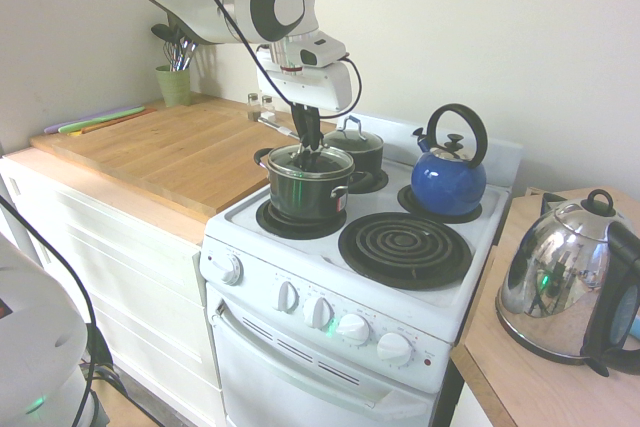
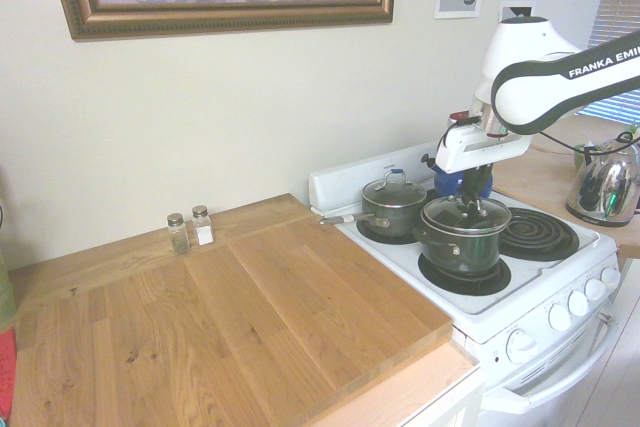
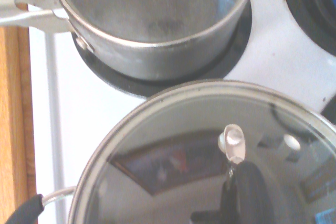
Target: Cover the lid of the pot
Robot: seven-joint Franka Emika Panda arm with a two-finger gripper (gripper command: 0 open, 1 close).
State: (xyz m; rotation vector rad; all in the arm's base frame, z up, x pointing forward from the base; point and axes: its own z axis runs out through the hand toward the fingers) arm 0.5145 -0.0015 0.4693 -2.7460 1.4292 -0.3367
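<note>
The wide dark pot (image 1: pixel 305 197) (image 2: pixel 462 245) stands on the stove's front left burner. The clear glass lid (image 1: pixel 310 162) (image 2: pixel 467 215) with its metal rim rests level on the pot's rim. My gripper (image 1: pixel 309 150) (image 2: pixel 470 197) comes straight down over the middle of the lid, its dark fingers close together around the black loop handle. In the wrist view the lid (image 3: pixel 173 156) fills the lower half, and the handle's silver metal base (image 3: pixel 247 192) shows well above the bottom edge.
A smaller lidded pot (image 1: pixel 357 147) (image 2: pixel 395 205) (image 3: pixel 157 30) sits right behind, its long handle towards the wooden counter (image 1: pixel 170 147). A blue kettle (image 1: pixel 448 179) is on the back right burner. A steel kettle (image 1: pixel 560 287) stands beside the stove. Two shakers (image 2: pixel 190 230) stand by the wall.
</note>
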